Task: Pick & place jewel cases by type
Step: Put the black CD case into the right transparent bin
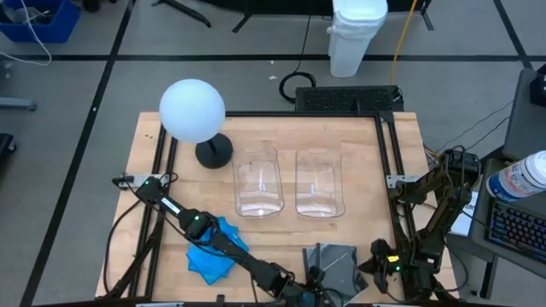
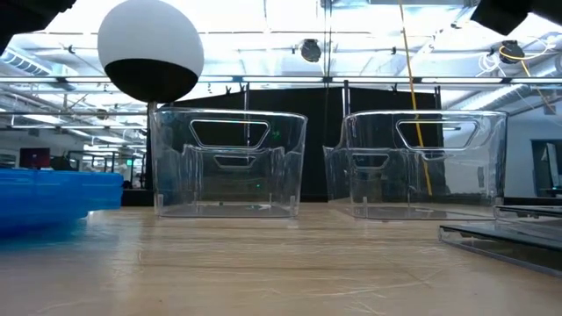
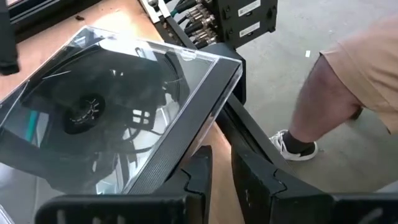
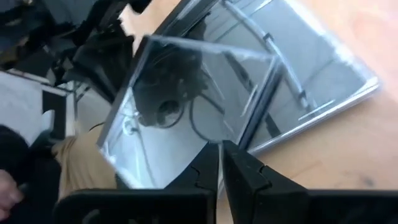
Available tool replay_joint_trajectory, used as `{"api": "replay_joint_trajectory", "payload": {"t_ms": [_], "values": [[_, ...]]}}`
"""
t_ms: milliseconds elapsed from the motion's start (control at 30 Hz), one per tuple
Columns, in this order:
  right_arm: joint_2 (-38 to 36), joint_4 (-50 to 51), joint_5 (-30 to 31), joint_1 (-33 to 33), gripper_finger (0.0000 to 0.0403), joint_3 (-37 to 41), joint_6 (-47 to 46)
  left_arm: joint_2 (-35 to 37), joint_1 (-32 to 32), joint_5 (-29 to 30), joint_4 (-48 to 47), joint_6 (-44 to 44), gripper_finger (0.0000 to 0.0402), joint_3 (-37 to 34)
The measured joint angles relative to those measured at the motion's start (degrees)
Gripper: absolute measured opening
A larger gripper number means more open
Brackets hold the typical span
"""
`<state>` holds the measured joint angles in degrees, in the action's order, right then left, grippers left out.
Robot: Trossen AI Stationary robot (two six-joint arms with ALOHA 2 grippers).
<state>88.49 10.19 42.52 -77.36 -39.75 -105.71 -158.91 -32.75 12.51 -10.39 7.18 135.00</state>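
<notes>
Robotics lab — wooden workbench (image 1: 145, 145) on grey taped floor, cables, keyboard (image 1: 519, 228), open hall with ceiling lights beyond.

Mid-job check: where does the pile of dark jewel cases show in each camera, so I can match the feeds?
High view: dark jewel cases at the near table edge, right of centre, beside the blue jewel cases.
Low view: a flat stack at the right edge.
Left wrist view: one dark case fills the left.
Right wrist view: one case tilted up, centre.
Shared landmark: the two clear bins, seen in the high and low views.
</notes>
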Motion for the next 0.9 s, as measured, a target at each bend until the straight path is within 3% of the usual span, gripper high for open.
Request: {"api": "replay_joint_trajectory", "payload": {"t_ms": [500,633,900], "values": [[-0.10,0.29,-10.01,0.00,0.0121,0.00,-6.17,-0.02,0.02,0.67,-0.01,0.00,0.0067,0.00],[-0.98,0.31,-12.49,-0.95,0.0131,0.02,-9.96,-0.04,0.02,0.67,0.00,0.00,0.0067,0.00],[-2.97,0.62,-9.56,-2.35,0.0129,0.00,-12.38,-0.13,0.21,0.66,0.46,0.02,0.0067,0.00]]}}
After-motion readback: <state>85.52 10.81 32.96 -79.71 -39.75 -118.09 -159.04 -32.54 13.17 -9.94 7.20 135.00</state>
